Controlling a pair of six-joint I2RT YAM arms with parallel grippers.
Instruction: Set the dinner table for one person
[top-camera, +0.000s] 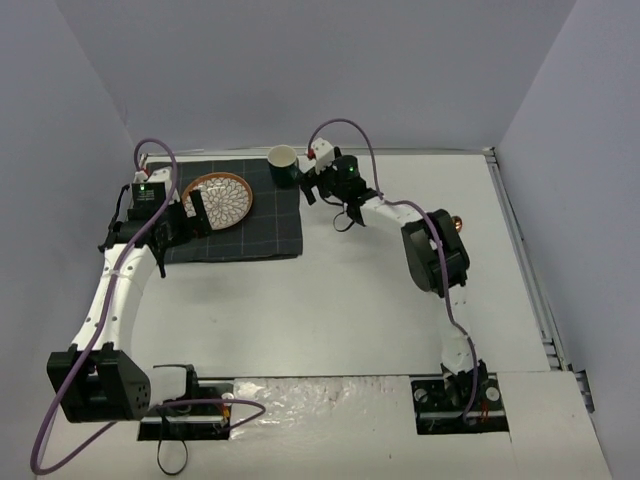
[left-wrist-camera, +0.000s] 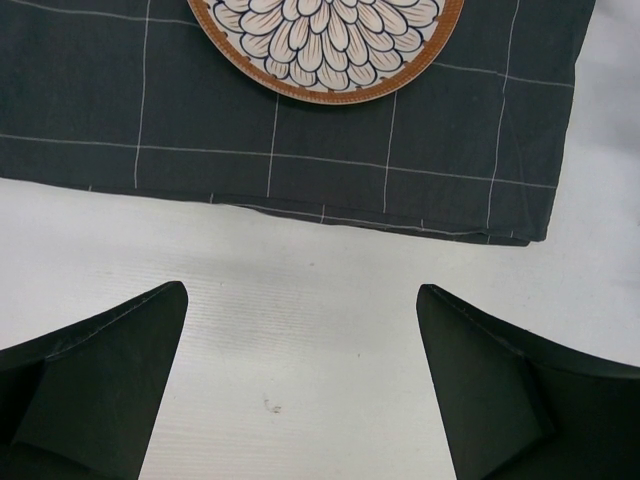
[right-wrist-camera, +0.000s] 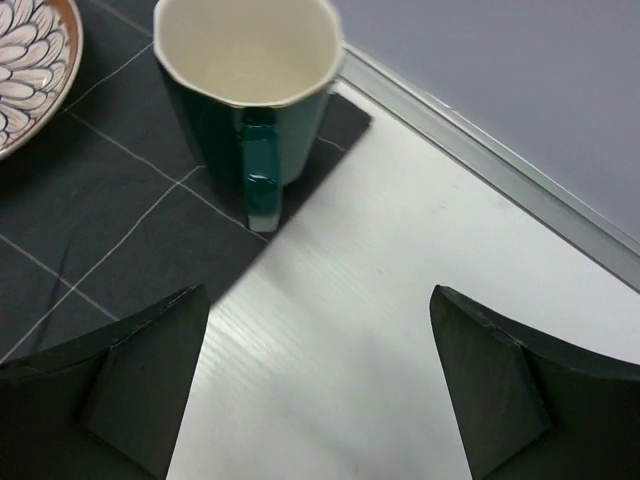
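Left gripper (left-wrist-camera: 302, 300) and right gripper (right-wrist-camera: 318, 300) both open, empty; careless swing could topple the mug (right-wrist-camera: 245, 60) at right's 11 o'clock.

Plain, pale grey-violet panels close the scene on three sides: a back wall (top-camera: 320, 70), a left wall (top-camera: 50, 150) and a right wall (top-camera: 590, 140), meeting in straight corners. Between them lies the white dinner table (top-camera: 330, 310), with a thin metal rim (top-camera: 528, 270) along its far and right edges. The light is even and soft, casting only faint shadows.
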